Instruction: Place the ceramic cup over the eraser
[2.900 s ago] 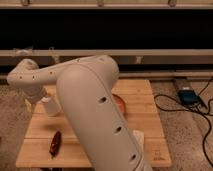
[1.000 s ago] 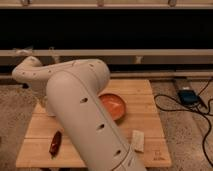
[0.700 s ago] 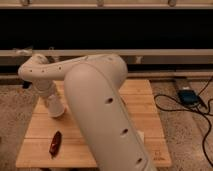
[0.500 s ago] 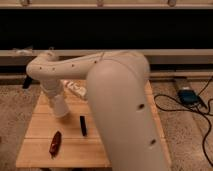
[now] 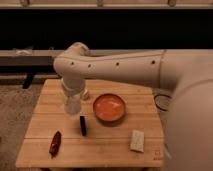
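Observation:
My gripper (image 5: pixel 72 100) hangs down from the white arm over the left half of the wooden table (image 5: pixel 45 127). It is shut on the ceramic cup (image 5: pixel 73 106), a small white tapered cup held well above the board. The eraser (image 5: pixel 83 125), a narrow black bar, lies on the table just below and to the right of the cup, apart from it. The fingers themselves are mostly hidden by the wrist and the cup.
An orange bowl (image 5: pixel 109 107) sits right of the cup. A pale rectangular block (image 5: pixel 137 140) lies at the front right. A red pepper-like object (image 5: pixel 55 142) lies at the front left. A small pale object (image 5: pixel 86 94) lies behind the gripper. The big arm (image 5: pixel 125 65) spans the back and right.
The arm has swung to the right and risen, and the gripper, open before, has shut. The bowl, hidden just before, now shows.

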You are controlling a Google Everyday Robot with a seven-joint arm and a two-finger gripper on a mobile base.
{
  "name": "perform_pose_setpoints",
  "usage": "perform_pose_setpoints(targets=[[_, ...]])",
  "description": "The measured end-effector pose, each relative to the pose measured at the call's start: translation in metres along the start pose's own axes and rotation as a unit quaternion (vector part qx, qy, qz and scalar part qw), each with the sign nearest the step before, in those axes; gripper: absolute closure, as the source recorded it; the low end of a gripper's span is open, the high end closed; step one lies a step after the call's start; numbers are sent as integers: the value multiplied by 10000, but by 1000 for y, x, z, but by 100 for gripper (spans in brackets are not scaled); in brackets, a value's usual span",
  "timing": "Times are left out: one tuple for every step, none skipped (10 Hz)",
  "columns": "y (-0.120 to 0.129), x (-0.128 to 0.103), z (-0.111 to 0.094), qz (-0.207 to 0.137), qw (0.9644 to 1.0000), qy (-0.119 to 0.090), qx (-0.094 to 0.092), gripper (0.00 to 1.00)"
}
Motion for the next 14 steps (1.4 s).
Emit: perform_pose_setpoints(targets=[[-9, 11, -20, 65, 9998, -189, -14, 100], [-16, 18, -33, 117, 9995, -309, -14, 100], [-20, 26, -45, 132, 9991, -400, 21, 100], [-21, 30, -47, 126, 9992, -376, 72, 100], [-21, 32, -45, 134, 9993, -327, 105, 100], [-21, 36, -37, 103, 9995, -225, 204, 100], [-22, 43, -25, 73, 9995, -102, 297, 100], [-24, 51, -12, 53, 9992, 24, 397, 100], [-24, 56, -3, 32, 9989, 134, 455, 100], [-23, 63, 6, -10, 9984, 269, 501, 100], [-21, 68, 11, -46, 9979, 370, 525, 100], [-19, 73, 15, -73, 9974, 460, 543, 100], [-15, 77, 19, -105, 9971, 531, 541, 100], [-10, 80, 23, -150, 9968, 586, 520, 100]])
